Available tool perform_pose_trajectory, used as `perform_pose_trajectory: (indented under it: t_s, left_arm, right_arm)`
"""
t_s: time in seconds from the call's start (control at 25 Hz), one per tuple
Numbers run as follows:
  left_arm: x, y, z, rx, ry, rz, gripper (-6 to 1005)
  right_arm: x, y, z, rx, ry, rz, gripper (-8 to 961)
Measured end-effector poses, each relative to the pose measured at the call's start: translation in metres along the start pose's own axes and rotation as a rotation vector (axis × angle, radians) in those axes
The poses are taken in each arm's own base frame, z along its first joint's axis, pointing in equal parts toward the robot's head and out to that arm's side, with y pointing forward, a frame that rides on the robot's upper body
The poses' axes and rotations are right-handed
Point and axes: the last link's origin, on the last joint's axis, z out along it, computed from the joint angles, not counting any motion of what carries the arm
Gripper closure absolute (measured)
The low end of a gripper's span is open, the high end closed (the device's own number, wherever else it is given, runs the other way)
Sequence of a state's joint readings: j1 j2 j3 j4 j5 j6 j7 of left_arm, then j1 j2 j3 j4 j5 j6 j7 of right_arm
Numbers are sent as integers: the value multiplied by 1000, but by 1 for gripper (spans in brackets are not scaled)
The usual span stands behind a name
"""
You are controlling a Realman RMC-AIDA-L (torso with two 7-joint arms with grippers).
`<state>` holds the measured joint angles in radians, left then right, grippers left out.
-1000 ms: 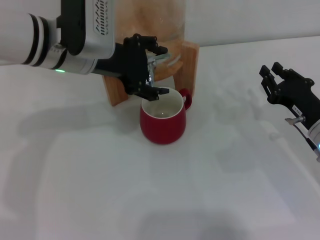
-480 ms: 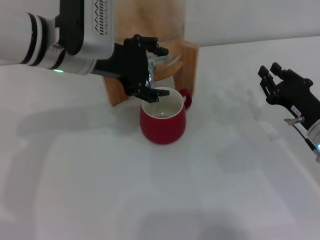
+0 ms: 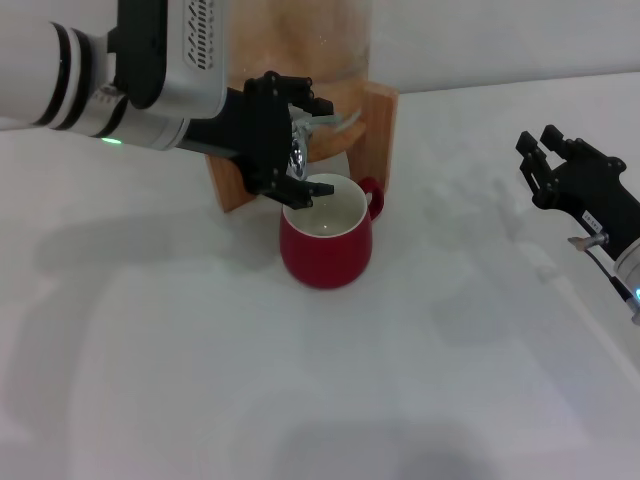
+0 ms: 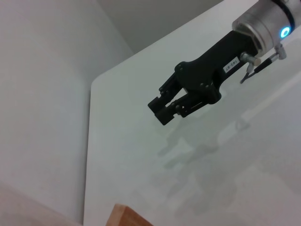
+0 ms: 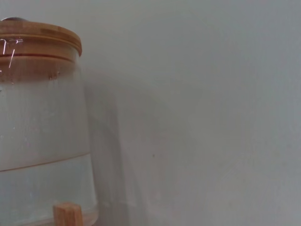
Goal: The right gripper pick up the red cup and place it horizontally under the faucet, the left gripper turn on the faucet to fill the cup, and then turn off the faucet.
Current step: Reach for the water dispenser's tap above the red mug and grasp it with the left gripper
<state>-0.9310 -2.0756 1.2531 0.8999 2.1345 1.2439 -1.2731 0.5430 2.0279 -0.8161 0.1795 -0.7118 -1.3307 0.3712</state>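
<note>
The left gripper (image 3: 297, 137) is reaching in from 10 o'clock with its black fingers spread around the chrome faucet (image 3: 300, 152), touching it right above the red cup (image 3: 326, 243), which is sitting upright on the white table (image 3: 200, 360) by the wooden stand (image 3: 378, 125). The right gripper (image 3: 545, 160) is hanging out at 3 o'clock, well apart, fingers partly open and holding nothing. There's a small white label on it, but it's too tiny to read.
</note>
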Motion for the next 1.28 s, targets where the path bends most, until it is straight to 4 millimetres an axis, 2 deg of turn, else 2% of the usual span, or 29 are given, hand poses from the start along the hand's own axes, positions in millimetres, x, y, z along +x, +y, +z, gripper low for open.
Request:
perform_pose_trajectory:
  t_s: [1.28]
  left_arm:
    - [-2,9,-18,-23,-34,-2,125]
  right_arm:
    - [-4,4,5,-19,-17,-2,658]
